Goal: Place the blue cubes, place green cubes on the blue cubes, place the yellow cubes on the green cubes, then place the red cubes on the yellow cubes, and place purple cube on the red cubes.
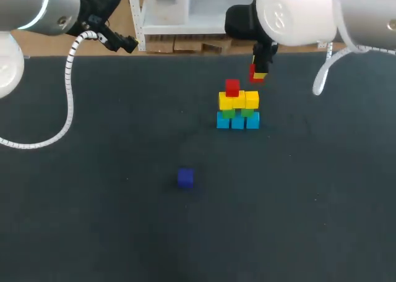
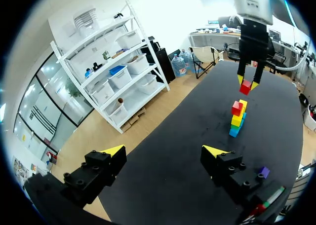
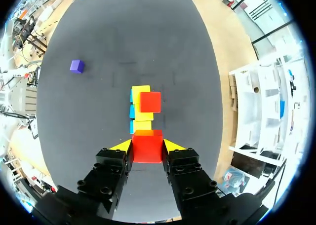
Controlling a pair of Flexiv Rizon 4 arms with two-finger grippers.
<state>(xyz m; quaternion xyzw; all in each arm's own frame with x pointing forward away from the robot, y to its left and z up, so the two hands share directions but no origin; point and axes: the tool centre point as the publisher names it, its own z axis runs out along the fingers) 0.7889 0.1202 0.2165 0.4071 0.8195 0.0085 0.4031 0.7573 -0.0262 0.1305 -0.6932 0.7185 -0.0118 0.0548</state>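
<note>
We judge the red cube (image 3: 147,148) pinched between the fingers of our right gripper (image 3: 147,145) to be light, rigid and smooth-faced. It should stay square as long as the pads press two opposite flat sides near mid-height, though a hold on an edge or corner could let it twist. It hangs in the air just above and beside the stack (image 1: 237,109), which stands toward the far edge of the tabletop (image 1: 93,201), right of the middle. There, blue cubes (image 1: 237,122) carry green cubes (image 1: 237,112), then yellow cubes (image 1: 239,100), with another red cube (image 1: 232,87) on top at one side and bare yellow beside it. Nothing seems to bind the layers, so we expect a sideways nudge to shift them and think a straight descent suits best. The dark, matte, flat surface probably grips the bottom row fairly well. The purple cube (image 1: 185,177) lies alone near the middle, well apart from the stack. Our left gripper (image 2: 163,153) has its fingers spread wide with nothing between them and sits by the far left corner, out of the way.
</note>
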